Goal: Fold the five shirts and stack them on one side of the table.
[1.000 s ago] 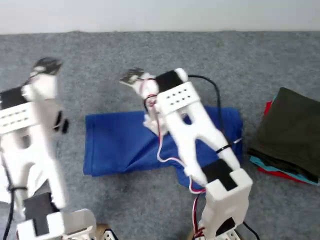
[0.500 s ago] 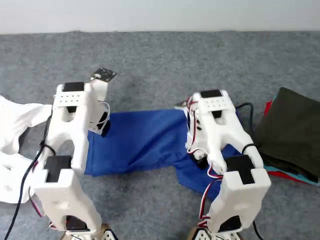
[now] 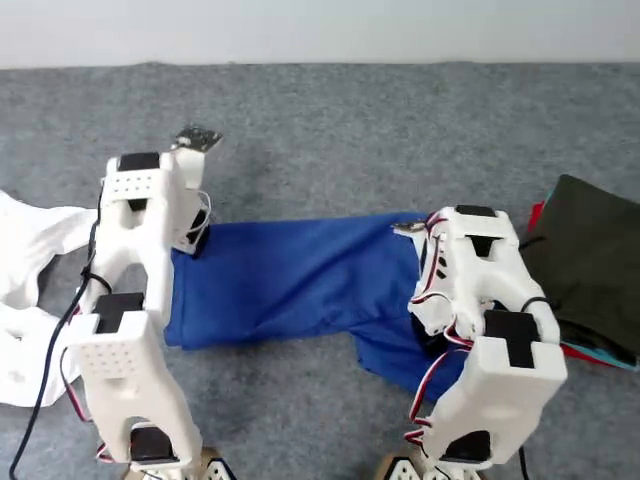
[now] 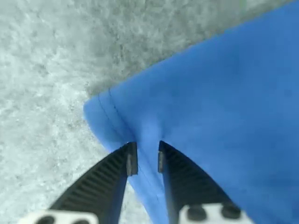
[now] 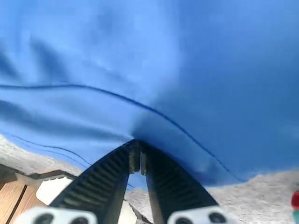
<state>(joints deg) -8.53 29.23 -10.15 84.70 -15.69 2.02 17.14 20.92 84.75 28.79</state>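
Note a blue shirt (image 3: 290, 275) lying creased across the middle of the grey surface (image 3: 330, 130). At the shirt's left edge, near a corner, find the left arm (image 3: 150, 200) with jaws slightly apart over the cloth. At the shirt's right end, find the right arm (image 3: 480, 270) with jaws pressed together on a fold of the same shirt. Right of the blue shirt, close by, record a stack of folded shirts (image 3: 585, 265), dark one on top, red and teal edges beneath. Left of the blue shirt, record a crumpled white shirt (image 3: 30, 270).
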